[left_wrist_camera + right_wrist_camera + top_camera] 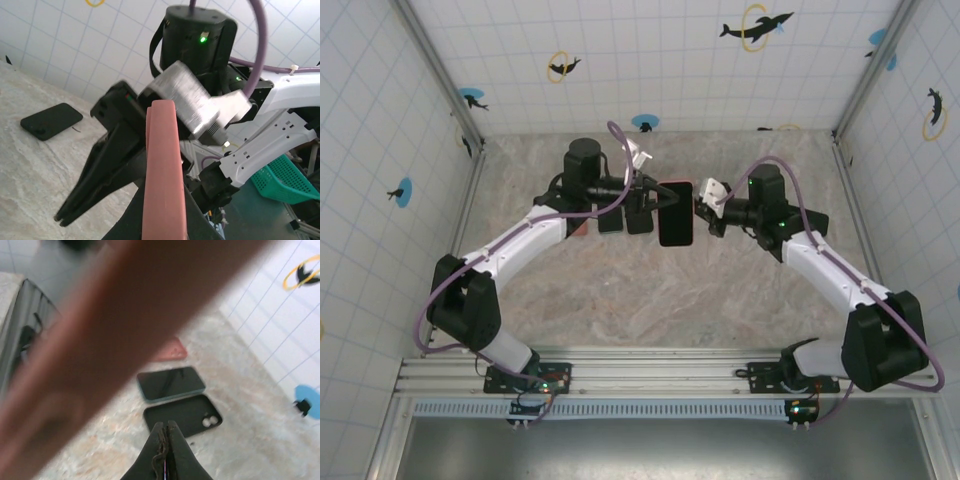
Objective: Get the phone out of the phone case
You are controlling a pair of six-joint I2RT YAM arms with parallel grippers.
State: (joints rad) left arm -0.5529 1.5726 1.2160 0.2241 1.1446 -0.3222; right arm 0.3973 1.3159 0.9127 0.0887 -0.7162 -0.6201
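Seen from above, the phone (675,215) is held over the table (620,300) between the 2 arms, dark screen up. The pink rim of the case (677,183) is seen around it, so the phone sits inside. The left gripper (658,200) is met at its left edge and the right gripper (703,212) at its right edge.

What the overhead hides is supplied by the wrists. In the left wrist view the case (162,165) is shown edge-on, rising from between the left gripper's fingers at the bottom of the frame, which are clamped on it. The right gripper (65,216) is seen just beside the case, jaws together; contact cannot be told. A flat black item (50,121) is spotted on the table behind.

In the right wrist view the case (100,340) is reduced to a pink blur. The right gripper (165,440) is pressed fully closed, with nothing between its tips. Beyond it, 3 things are laid out on the table: a black case (182,415), a teal phone (170,383) and a 2nd pink case (170,350).
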